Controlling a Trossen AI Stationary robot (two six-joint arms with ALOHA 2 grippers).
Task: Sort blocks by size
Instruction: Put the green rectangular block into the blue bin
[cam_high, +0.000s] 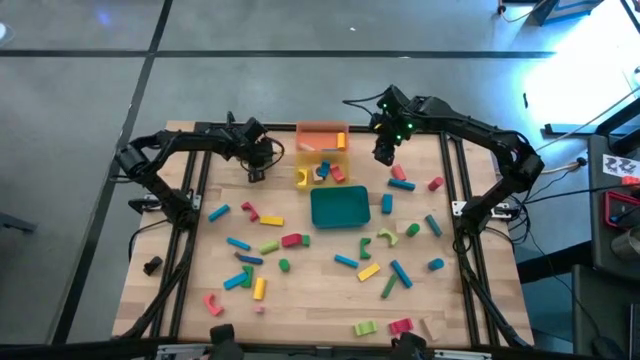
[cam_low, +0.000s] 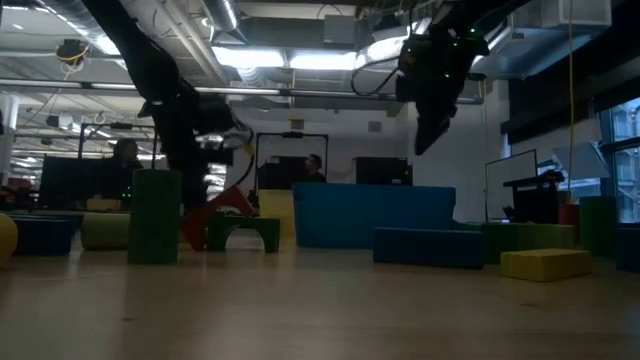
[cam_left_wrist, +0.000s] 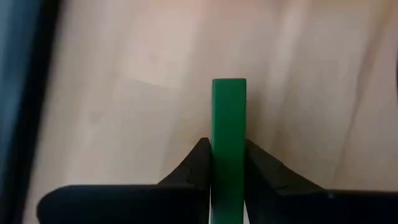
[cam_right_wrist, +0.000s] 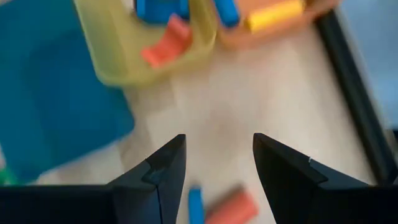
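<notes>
My left gripper (cam_high: 255, 172) is low over the table's far left part, left of the yellow tray (cam_high: 303, 178), and is shut on a green bar block (cam_left_wrist: 229, 118). In the high view the gripper hides that block. My right gripper (cam_high: 383, 155) hangs open above the table, right of the orange tray (cam_high: 320, 128). Only bare wood lies between its fingers (cam_right_wrist: 217, 168), and a blue block (cam_right_wrist: 196, 205) and a red block (cam_right_wrist: 235, 207) lie below it. Many other coloured blocks (cam_high: 290, 240) lie flat on the wood. My left gripper pinches the green bar by its two long sides (cam_left_wrist: 229, 158) between its two fingers (cam_left_wrist: 198, 163). The fingers come slanting down from above, and the bar runs out ahead along them. I cannot tell whether the bar rests on the table.
The teal tray (cam_high: 340, 208) stands at the table's middle. The yellow tray holds a red arch (cam_right_wrist: 166, 43), and the orange tray holds a yellow block (cam_right_wrist: 273, 14). Black frame rails (cam_high: 190, 190) run along both side edges. People show in the room behind the table (cam_low: 313, 165).
</notes>
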